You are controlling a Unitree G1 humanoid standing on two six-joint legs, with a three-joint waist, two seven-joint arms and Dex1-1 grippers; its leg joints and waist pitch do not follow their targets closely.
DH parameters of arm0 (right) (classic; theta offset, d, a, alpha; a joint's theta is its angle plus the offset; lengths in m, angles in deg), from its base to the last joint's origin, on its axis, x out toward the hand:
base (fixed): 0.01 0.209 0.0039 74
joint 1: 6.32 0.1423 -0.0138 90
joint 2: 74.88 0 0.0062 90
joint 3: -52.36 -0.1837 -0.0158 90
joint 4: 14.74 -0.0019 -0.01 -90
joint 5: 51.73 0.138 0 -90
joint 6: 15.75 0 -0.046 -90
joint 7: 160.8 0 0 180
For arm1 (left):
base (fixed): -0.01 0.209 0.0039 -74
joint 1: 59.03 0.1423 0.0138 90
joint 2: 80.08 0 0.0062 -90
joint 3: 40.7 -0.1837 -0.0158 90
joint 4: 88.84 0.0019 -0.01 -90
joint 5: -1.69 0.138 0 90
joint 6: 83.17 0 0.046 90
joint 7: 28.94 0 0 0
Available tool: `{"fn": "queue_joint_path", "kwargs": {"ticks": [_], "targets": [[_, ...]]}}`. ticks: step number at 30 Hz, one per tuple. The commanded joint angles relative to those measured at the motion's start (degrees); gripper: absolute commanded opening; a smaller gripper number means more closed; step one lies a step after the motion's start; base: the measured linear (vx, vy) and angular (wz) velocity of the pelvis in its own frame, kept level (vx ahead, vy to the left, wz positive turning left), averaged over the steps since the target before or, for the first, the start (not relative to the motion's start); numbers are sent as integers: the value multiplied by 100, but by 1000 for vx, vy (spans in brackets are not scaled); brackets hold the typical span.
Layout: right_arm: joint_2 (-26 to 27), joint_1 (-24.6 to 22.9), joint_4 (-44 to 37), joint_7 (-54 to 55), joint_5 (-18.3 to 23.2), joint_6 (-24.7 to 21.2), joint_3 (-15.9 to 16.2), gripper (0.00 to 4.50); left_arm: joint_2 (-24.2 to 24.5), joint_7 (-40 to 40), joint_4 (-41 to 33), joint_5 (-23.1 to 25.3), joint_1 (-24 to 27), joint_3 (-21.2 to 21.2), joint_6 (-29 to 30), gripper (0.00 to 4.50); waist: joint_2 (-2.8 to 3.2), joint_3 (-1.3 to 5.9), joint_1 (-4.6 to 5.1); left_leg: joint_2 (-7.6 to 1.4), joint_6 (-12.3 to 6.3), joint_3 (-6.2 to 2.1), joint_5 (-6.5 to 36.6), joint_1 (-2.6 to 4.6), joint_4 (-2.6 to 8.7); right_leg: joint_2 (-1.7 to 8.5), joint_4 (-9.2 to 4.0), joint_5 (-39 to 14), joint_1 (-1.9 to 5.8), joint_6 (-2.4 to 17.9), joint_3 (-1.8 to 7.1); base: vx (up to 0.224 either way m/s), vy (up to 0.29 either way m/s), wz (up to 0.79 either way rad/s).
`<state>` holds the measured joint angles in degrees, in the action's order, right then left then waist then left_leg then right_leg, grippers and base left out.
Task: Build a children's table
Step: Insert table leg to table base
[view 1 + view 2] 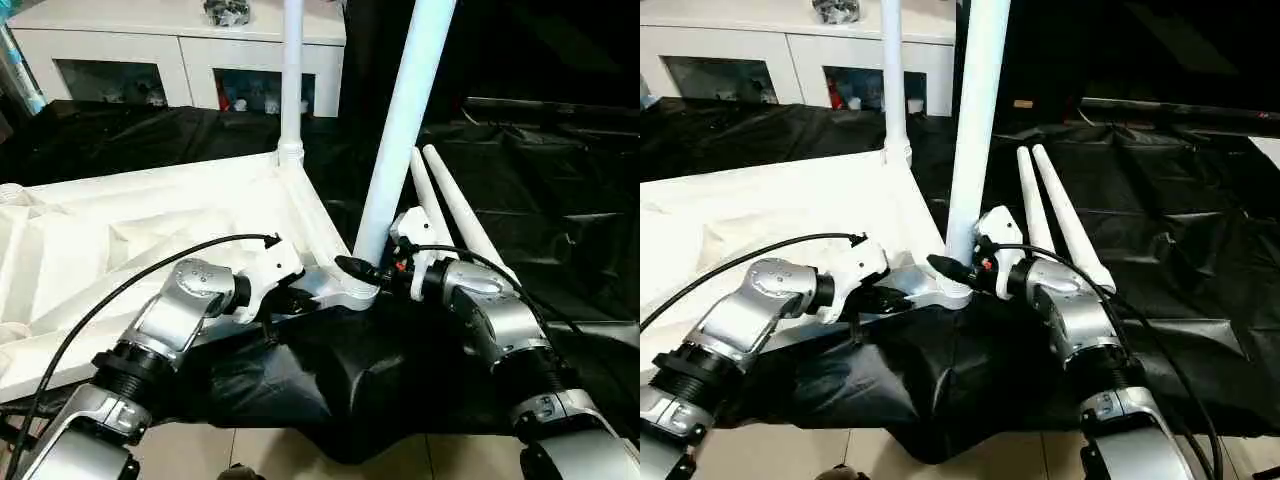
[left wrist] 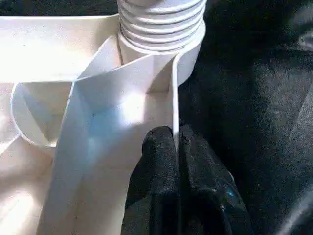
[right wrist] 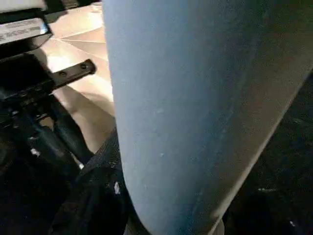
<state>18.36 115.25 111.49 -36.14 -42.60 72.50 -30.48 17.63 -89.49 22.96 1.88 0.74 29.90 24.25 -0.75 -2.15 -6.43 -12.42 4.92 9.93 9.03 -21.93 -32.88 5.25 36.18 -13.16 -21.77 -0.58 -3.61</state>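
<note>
Left wrist view: fingers pinch tabletop rib.

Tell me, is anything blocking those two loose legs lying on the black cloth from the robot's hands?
Nothing visible lies between them. The two loose legs lie bare on the black cloth just beyond the right gripper, which is at the near upright leg in its corner socket.

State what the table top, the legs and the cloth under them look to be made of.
Table top: apparently moulded white plastic, matt; thin ribs cross its underside.
Legs: likely the same white plastic, smooth with a slight sheen; the threaded end of one is ridged.
Cloth: thin black sheeting, probably plastic film or coated fabric; it wrinkles sharply and glints along the creases.
</note>
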Motion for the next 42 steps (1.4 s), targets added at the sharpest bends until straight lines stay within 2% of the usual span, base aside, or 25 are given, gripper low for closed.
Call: {"fn": "queue_joint_path", "kwargs": {"ticks": [1,5,8,9,11,14,16,17,19,20,22,24,25,26,28,30,31,34,35,38,42], "targets": [[18,-333,377,-432,-144,-251,436,191,-13,-161,-249,-143,-1,-35,-240,0,45,324,18,-82,-58,5,1191,106,381,246,-402,67,214,1314,211,0,0,0],[-109,-467,93,-1125,-30,-315,624,191,179,-576,-503,-173,120,-175,-346,0,68,317,4,-94,-104,3,1274,116,391,239,-410,16,211,1344,204,0,0,0],[-142,-470,103,-1301,-44,-278,682,191,229,-624,-519,-161,133,-184,-339,0,73,306,9,-101,-37,6,1450,135,409,243,-425,-201,189,1363,211,0,0,0],[-133,-463,132,-1312,-54,-241,678,191,238,-615,-503,-154,127,-174,-346,0,109,309,-2,-101,-10,-4,1478,140,413,250,-421,-224,189,1368,209,0,0,0],[-47,-398,330,-1168,-90,-129,588,191,213,-465,-398,-121,69,-82,-289,0,82,308,10,-101,39,-4,1570,137,421,250,-428,-282,189,1372,211,0,0,0],[84,-300,570,-852,-116,-29,418,191,126,-257,-272,-94,-22,26,-170,0,86,298,16,-98,73,-1,1662,138,429,260,-440,-433,178,1376,218,0,0,0],[231,-108,959,-114,-226,125,226,191,-22,19,-113,-74,-167,141,-35,0,87,265,28,-95,154,-1,1848,152,454,268,-471,-762,155,1355,225,0,0,0],[254,-64,1048,29,-246,154,195,191,-56,85,-79,-64,-202,164,3,0,92,247,33,-90,242,-17,2103,182,470,288,-517,-1255,142,1281,222,0,0,0],[420,196,1540,819,-269,186,-13,191,-288,541,187,9,-445,287,162,0,86,233,68,-81,327,-40,2264,159,489,314,-550,-1769,150,1126,223,0,0,0],[486,287,1707,1077,-254,172,-93,191,-378,721,292,39,-539,329,216,0,87,230,75,-79,379,-56,2364,194,493,316,-584,-2046,126,1033,222,0,0,0],[640,447,1995,1509,-173,121,-254,191,-597,1158,521,85,-736,431,361,0,84,253,86,-84,344,-54,2251,175,488,313,-584,-1865,134,1015,234,0,0,0],[903,695,2429,2143,-119,-43,-402,191,-991,1858,917,141,-1042,577,725,0,101,254,69,-74,340,-38,2221,219,466,298,-585,-1688,98,1116,231,0,0,0],[903,695,2429,2143,-119,-43,-402,191,-991,1858,917,141,-1042,577,725,0,101,254,69,-74,340,-38,2221,219,466,298,-585,-1688,98,1116,231,0,0,0],[1074,856,2715,2508,-175,-128,-436,191,-1197,2253,1189,242,-1203,585,835,0,91,263,66,-67,297,-29,2077,188,465,285,-572,-1505,121,1137,230,0,0,0],[1161,928,2828,2660,-176,-239,-454,191,-1283,2356,1282,285,-1247,553,836,0,79,275,52,-63,254,-30,1955,170,459,286,-567,-1363,147,1134,224,0,0,0],[1366,1110,3137,2882,-242,-353,-486,191,-1484,2517,1379,359,-1284,472,915,0,42,282,62,-60,192,-21,1767,146,461,276,-552,-1144,160,1142,221,0,0,0],[1389,1130,3168,2900,-277,-336,-471,191,-1498,2538,1370,386,-1273,447,936,0,56,286,56,-61,186,-27,1740,150,460,276,-541,-1107,164,1151,216,0,0,0],[1457,1172,3228,2868,-342,-315,-449,191,-1513,2597,1404,430,-1239,429,921,0,30,267,56,-67,149,-21,1848,148,475,282,-572,-1248,157,1102,215,0,0,0],[1472,1195,3270,2881,-376,-284,-441,191,-1521,2616,1434,434,-1245,437,923,0,50,261,57,-74,160,-28,1929,159,486,285,-581,-1345,146,1088,214,0,0,0],[1509,1236,3335,2900,-465,-240,-409,191,-1507,2649,1480,423,-1266,449,938,0,28,253,62,-76,184,-36,2106,170,498,294,-607,-1595,130,1032,217,0,0,0],[1542,1283,3409,2961,-456,-225,-495,191,-1520,2669,1521,431,-1288,468,928,0,35,246,65,-81,207,-43,2222,180,514,302,-634,-1754,106,975,226,0,0,0]]}}
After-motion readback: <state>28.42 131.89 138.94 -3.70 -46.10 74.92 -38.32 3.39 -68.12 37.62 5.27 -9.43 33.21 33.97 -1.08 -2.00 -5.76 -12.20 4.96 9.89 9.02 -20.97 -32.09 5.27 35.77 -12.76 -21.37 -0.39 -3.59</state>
